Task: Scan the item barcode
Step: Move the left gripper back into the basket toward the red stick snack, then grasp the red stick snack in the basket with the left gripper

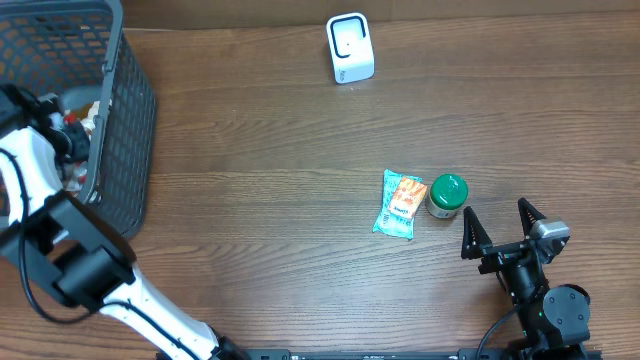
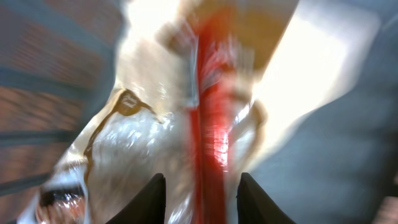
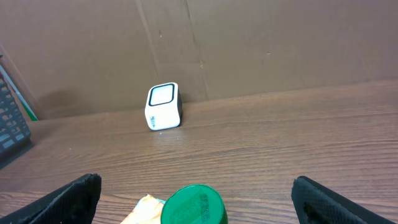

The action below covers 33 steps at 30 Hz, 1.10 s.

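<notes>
As the overhead view was taken in, the left arm (image 1: 75, 250) was seen bent into the wire basket (image 1: 130, 110) at the far left of the worktop (image 1: 260, 150), its far end hidden among the goods inside. The scanner (image 1: 350, 48) was found well apart from the basket, off to the right along the far edge, with bare wood between. That rightward carry was judged the relation on which the coming move turned, and the left arm was plainly the nearer to the item. A snack packet (image 1: 400, 204) and a green-lidded jar (image 1: 447, 195) were noted just beside each other, near the right tool (image 1: 497, 228), which was spread wide and empty. Neither lay on the line from basket to scanner.

In the left wrist view, heavily blurred, a shiny wrapped item (image 2: 211, 112) was caught filling the frame. Its red stripe ran away from the camera between the fingers (image 2: 152, 202) of the left tool (image 2: 202, 200). The fingers were set narrow either side of it, but whether the wrapper was truly clamped could not be told.

From the right wrist, the scanner's window was seen turned toward the robot's side. It was judged that the barcode would have to be faced that way, and that the basket rim would need clearing first.
</notes>
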Each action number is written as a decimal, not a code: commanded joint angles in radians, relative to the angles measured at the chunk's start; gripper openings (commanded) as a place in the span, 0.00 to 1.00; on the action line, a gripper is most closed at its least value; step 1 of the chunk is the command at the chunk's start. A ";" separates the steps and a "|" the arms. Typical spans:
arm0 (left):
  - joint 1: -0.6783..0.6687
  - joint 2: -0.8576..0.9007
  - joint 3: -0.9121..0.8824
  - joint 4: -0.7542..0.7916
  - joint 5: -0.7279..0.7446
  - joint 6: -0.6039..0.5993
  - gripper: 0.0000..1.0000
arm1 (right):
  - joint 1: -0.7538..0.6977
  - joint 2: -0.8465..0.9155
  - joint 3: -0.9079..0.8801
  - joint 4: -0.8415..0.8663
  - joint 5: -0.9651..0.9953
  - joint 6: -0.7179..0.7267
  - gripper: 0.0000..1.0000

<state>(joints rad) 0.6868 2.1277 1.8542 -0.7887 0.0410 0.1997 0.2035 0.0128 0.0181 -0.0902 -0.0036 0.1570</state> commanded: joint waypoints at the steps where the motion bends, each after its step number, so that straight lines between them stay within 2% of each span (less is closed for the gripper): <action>1: -0.006 -0.175 0.027 0.013 0.040 -0.071 0.30 | -0.002 -0.009 -0.010 0.006 -0.005 0.000 1.00; 7: -0.006 -0.306 0.027 0.016 0.053 -0.101 0.33 | -0.002 -0.009 -0.010 0.006 -0.006 0.000 1.00; 13: -0.006 -0.291 0.026 -0.032 0.050 -0.075 0.39 | -0.002 -0.009 -0.010 0.006 -0.006 0.000 1.00; 14: -0.006 -0.282 0.026 -0.039 0.049 -0.072 0.43 | -0.002 -0.009 -0.010 0.006 -0.006 0.000 1.00; 18: -0.006 -0.222 0.026 -0.044 0.045 -0.068 0.87 | -0.002 -0.009 -0.010 0.006 -0.005 0.000 1.00; 21: -0.007 -0.159 0.026 -0.040 0.063 0.001 0.98 | -0.002 -0.009 -0.010 0.006 -0.006 0.000 1.00; 27: -0.007 -0.034 0.026 -0.061 0.172 0.169 1.00 | -0.002 -0.009 -0.010 0.006 -0.006 0.000 1.00; 33: -0.008 0.064 0.026 -0.081 0.296 0.249 0.98 | -0.002 -0.009 -0.010 0.006 -0.006 0.000 1.00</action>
<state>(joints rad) 0.6868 2.1586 1.8839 -0.8661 0.2367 0.3679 0.2035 0.0128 0.0185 -0.0895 -0.0032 0.1566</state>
